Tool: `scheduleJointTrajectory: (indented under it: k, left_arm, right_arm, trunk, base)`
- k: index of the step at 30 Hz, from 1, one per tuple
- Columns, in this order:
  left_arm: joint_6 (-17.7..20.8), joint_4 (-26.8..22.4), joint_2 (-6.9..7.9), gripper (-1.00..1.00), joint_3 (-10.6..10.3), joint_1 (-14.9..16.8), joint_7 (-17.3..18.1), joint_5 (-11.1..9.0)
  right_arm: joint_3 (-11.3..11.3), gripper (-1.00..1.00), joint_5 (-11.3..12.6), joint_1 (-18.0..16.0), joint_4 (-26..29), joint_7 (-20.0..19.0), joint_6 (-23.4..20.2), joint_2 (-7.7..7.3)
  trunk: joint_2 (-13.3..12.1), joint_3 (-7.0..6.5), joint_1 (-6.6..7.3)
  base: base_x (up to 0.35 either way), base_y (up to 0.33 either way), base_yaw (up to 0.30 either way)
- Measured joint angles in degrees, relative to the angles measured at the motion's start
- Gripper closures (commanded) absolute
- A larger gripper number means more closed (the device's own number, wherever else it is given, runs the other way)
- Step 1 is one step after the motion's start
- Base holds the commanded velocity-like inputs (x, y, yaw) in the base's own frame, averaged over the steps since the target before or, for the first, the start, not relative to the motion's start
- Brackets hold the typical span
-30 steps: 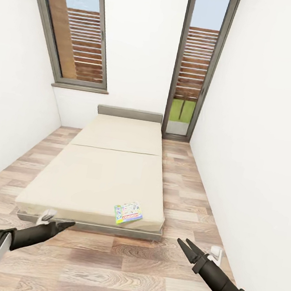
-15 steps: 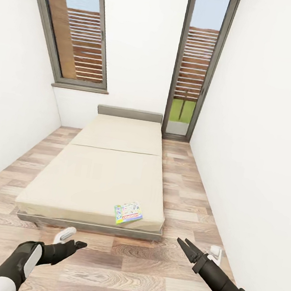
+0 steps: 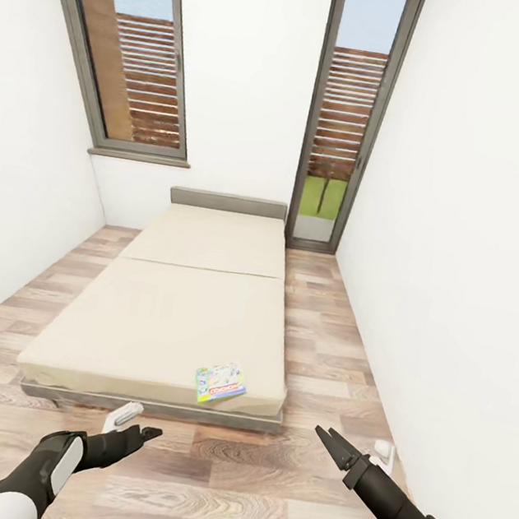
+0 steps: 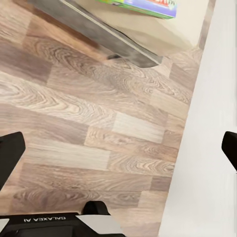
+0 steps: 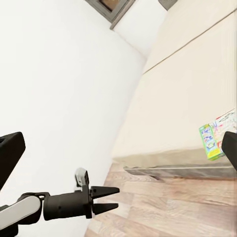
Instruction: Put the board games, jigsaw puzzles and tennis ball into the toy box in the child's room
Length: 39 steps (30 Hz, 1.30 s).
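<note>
One board game, a flat white-and-green box with a red logo, lies at the near right corner of the bed. Its edge shows in the left wrist view, and it also appears in the right wrist view. My left gripper hangs open over the floor just short of the bed's foot, left of the game. My right gripper is open too, over the floor to the right of the bed's corner. Neither holds anything. The table, toy box, jigsaw puzzles and tennis ball are out of view.
Wood-plank floor runs around the bed, with a strip along its right side. White walls close in on both sides. Tall dark-framed windows stand behind the grey headboard.
My left arm has drawn in to the right and lower, away from the bed's left corner. The whole view has shifted slightly, so the camera moved. The right arm holds its place.
</note>
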<state>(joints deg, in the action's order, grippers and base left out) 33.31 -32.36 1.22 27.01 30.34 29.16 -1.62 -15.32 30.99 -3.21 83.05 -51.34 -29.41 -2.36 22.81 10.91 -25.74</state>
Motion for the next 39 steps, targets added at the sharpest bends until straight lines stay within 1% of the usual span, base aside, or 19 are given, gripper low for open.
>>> scheduleJointTrajectory:
  k: [8, 14, 19, 39]
  left_arm:
    - [-0.20, 0.26, -0.18, -1.00, -0.02, 0.01, 0.32, 0.02]
    - [-0.29, 0.93, -0.23, -1.00, -0.03, 0.01, 0.38, 0.02]
    - [-0.31, 1.34, -0.27, -1.00, -0.03, 0.01, 0.35, 0.02]
    - [-0.35, 2.07, -0.09, -1.00, 0.31, 0.01, 0.38, -0.05]
  right_arm:
    - [0.04, -1.00, 0.04, 0.00, -0.07, -0.02, -0.02, 0.00]
    - [0.12, -1.00, 0.04, 0.00, -0.08, -0.06, 0.01, 0.00]
    - [0.14, -1.00, 0.05, 0.00, -0.08, -0.10, 0.05, 0.00]
    - [0.14, -1.00, 0.05, 0.00, -0.08, -0.11, 0.05, 0.00]
  trunk:
    - [0.00, 0.00, -0.01]
    - [0.00, 0.00, 0.01]
    - [0.00, 0.00, 0.00]
    - [0.00, 0.00, -0.01]
  base:
    - [0.054, -0.052, 0.000]
    - [0.206, -0.016, 0.000]
    - [0.104, -0.014, 0.000]
    - [0.013, -0.002, 0.000]
